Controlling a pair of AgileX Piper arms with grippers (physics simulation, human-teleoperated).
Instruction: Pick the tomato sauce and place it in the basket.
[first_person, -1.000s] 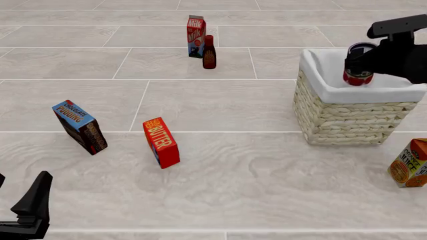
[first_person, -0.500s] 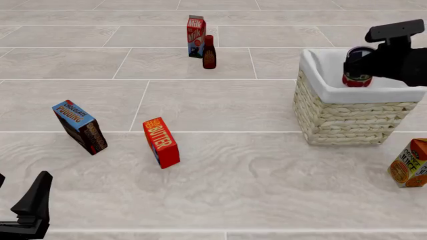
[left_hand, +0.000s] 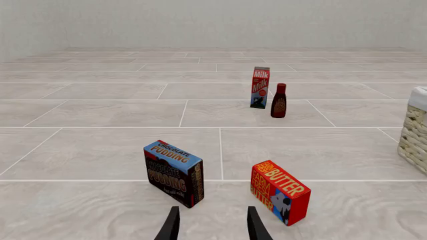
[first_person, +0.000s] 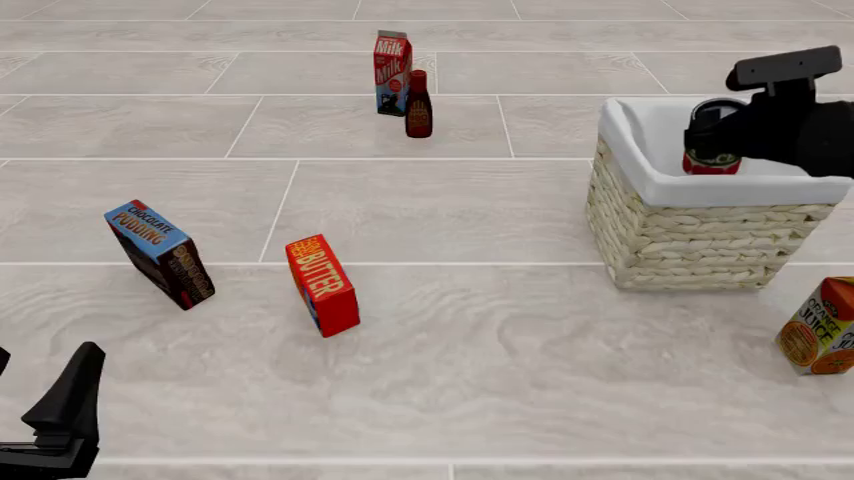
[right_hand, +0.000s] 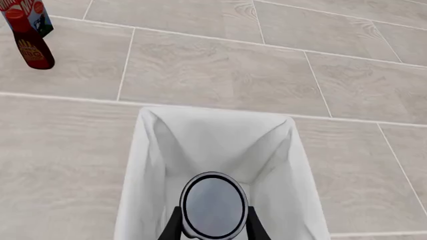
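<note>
over at the far right of the front view, the right tool (first_person: 714, 135) is clamped on the tomato sauce (first_person: 711, 150), holding the can upright inside the mouth of the basket (first_person: 694, 235), its lower part sunk below the white cloth rim. the right wrist view looks straight down onto the can's (right_hand: 213, 205) dark metal top, with one finger (right_hand: 175, 225) on each side of it and the basket's (right_hand: 143, 165) white lining all around; whether the can touches the basket floor cannot be told.

the left tool (first_person: 60, 415) sits low at the near left corner of the front view, its fingers (left_hand: 170, 227) spread apart with nothing between them, well apart from all the groceries.

on the tiled worktop (first_person: 454, 350), a chocolate pudding box (first_person: 160, 253) stands tilted at the left, and a red butter box (first_person: 323, 285) stands just to its right. farther back, a milk carton (first_person: 391, 72) stands upright with a dark bottle (first_person: 419, 105) with a red cap just beside it. an orange juice carton (first_person: 821, 328) sits at the right edge, close to the basket's front right corner.
</note>
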